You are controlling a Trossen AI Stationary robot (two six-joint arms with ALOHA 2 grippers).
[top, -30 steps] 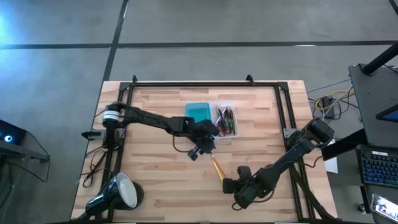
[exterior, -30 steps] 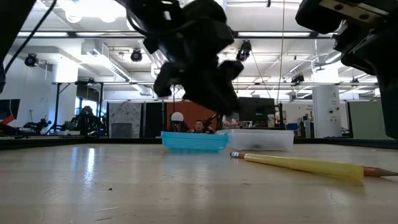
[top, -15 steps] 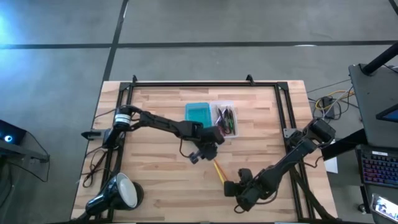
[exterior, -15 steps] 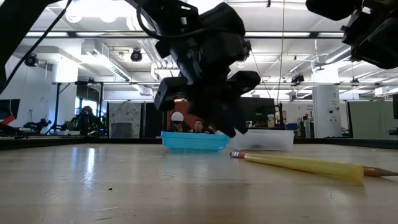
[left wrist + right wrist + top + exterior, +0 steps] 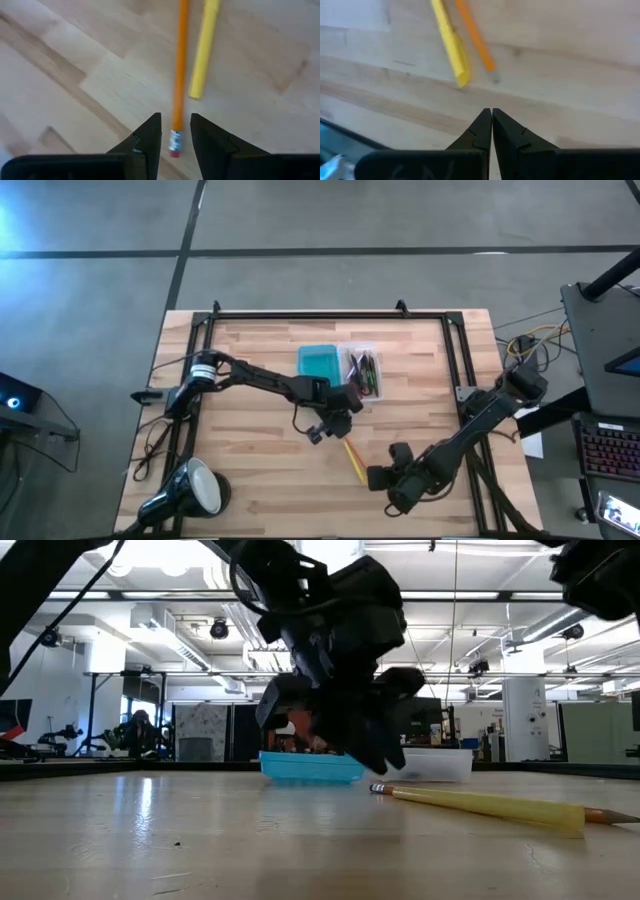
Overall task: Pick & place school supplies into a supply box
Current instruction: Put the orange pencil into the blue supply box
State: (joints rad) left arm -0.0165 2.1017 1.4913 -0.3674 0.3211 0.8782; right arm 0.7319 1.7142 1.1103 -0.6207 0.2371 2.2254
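An orange pencil (image 5: pixel 179 75) and a yellow pen (image 5: pixel 204 45) lie side by side, flat on the wooden table (image 5: pixel 250 470), near its middle front. My left gripper (image 5: pixel 175 125) hovers low over the pencil's eraser end (image 5: pixel 173 142), open, one finger on either side without touching. In the low view the left gripper (image 5: pixel 385 762) hangs just above the table. My right gripper (image 5: pixel 491 117) is shut and sits just to the right of the pen's and pencil's other ends (image 5: pixel 462 77). The supply box's clear tray (image 5: pixel 362 350) holds several pens; its turquoise lid (image 5: pixel 320 361) lies beside it.
A black-and-white round lamp (image 5: pixel 195 488) stands at the table's near left corner. Cables trail along the left edge (image 5: pixel 165 435). Bare wood lies left of the pencil and along the far side. A black frame borders the tabletop.
My left gripper has moved down to just over the pencil's eraser end. My right arm has drawn back a little toward the right and risen in the low view. Pencil and pen have stayed put.
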